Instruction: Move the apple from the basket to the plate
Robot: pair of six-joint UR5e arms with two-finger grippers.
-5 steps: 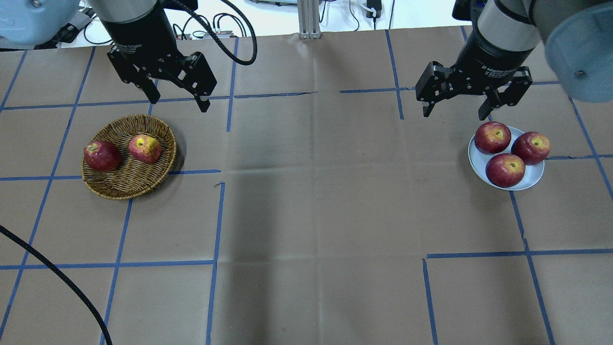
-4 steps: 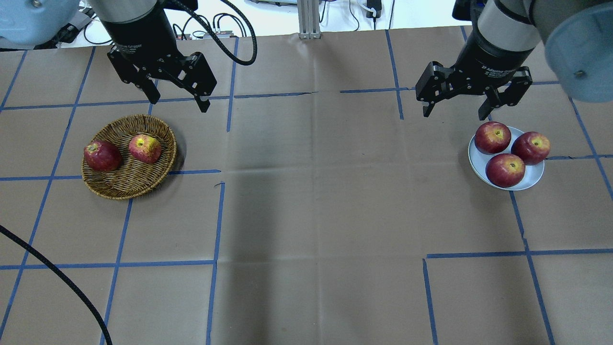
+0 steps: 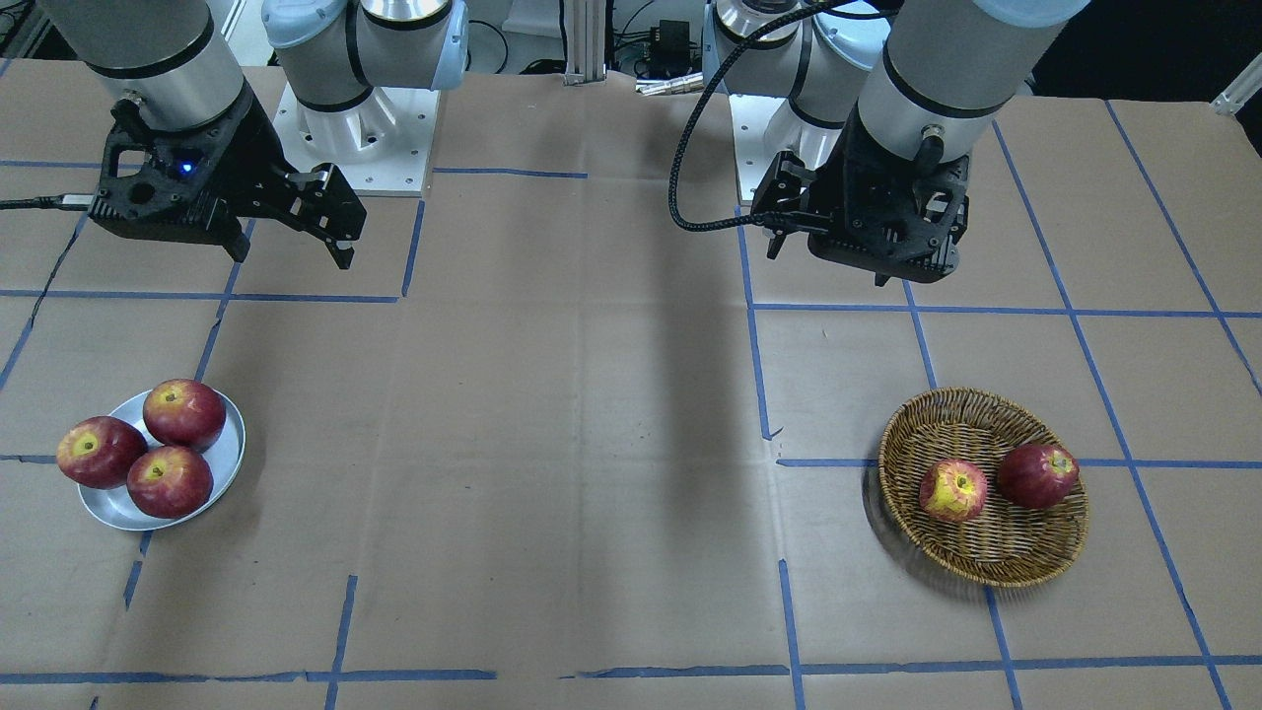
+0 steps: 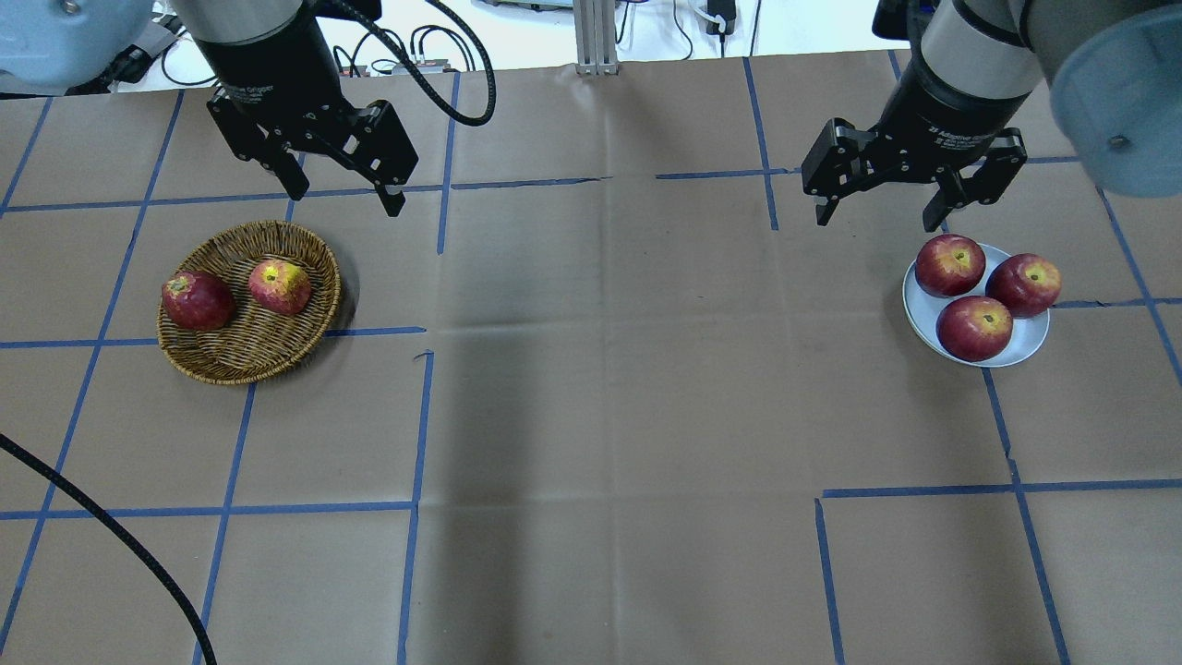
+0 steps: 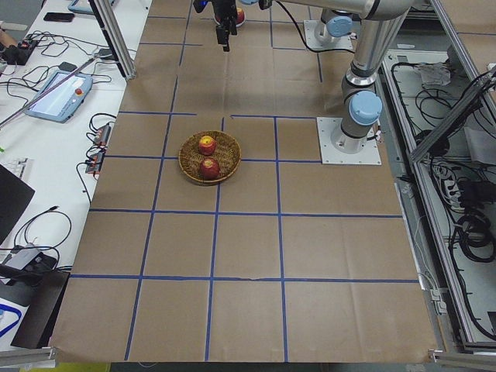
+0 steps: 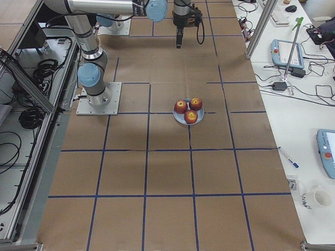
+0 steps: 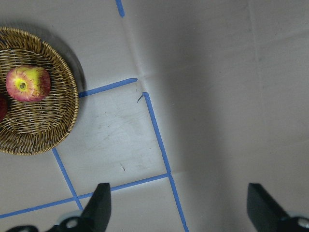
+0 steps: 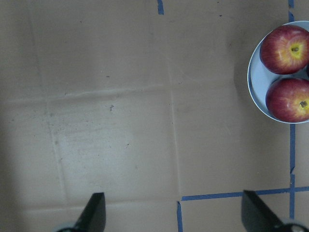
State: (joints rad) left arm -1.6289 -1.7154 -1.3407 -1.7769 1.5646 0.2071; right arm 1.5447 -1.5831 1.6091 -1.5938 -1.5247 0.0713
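Apple, the one with the yellow streaked patch round its stem, lies in the basket on the left of the table. It sits on the right side of the basket, stem up, a little apart from a dark red apple on the left side. Nothing is touching it.

Far off on the right stands the plate. It already carries three red apples packed close together, with only slivers of its pale blue surface showing round them.

Left gripper hangs raised above bare paper near the basket, on the robot's side of it and not over it. Its jaws stand wide apart with nothing between them; the left wrist view shows only paper between the fingers and the apple off in the upper left corner. Right gripper hangs the same way near the plate, jaws spread and empty, with two of the plate's apples at the right edge of its wrist view.

By my reading the transfer has not begun. Reaching over the basket, coming down, gripping the apple, lifting it, carrying it across the whole width of the table and setting it down are all left to do. With the two dishes so well apart, a hand-over between the arms may be needed, and the crowded plate leaves a tight spot for a fourth apple.
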